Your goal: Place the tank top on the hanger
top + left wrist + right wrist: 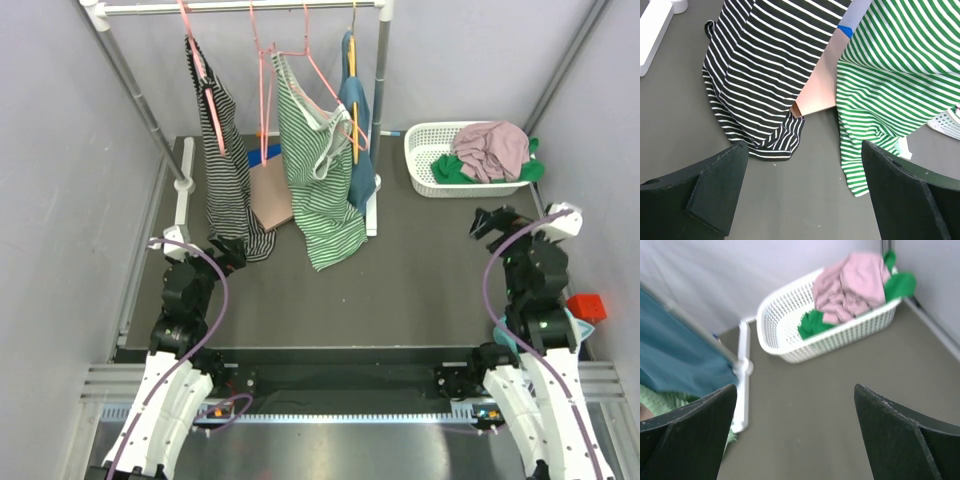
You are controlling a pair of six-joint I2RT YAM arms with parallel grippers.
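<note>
Tank top (492, 150) (850, 285) – crumpled, heaped in the white mesh basket (420, 165) (840, 340) at the far right of the table, lying over a bright green cloth (450, 170) (812, 322). Not touched by either gripper.

Hanger (263, 100): salmon-pink, bare, hooked on the rail (240, 8) between the black-and-white striped garment (228, 180) (755, 75) and the green-and-white striped top (320, 180) (890, 75). Well apart from the basket. To the right of the green stripes, a teal garment (358, 140) (675, 360) on a yellow hanger (351, 60). Behind the hems, a pale pink board (270, 195) (820, 85) leaning on the table.

Right gripper (795, 390) – fingers spread wide, nothing between them, high over the dark table, pointed at the basket from the near side.

Left gripper (804, 150): also spread wide and empty, just short of the black-striped hem pooled on the table.
</note>
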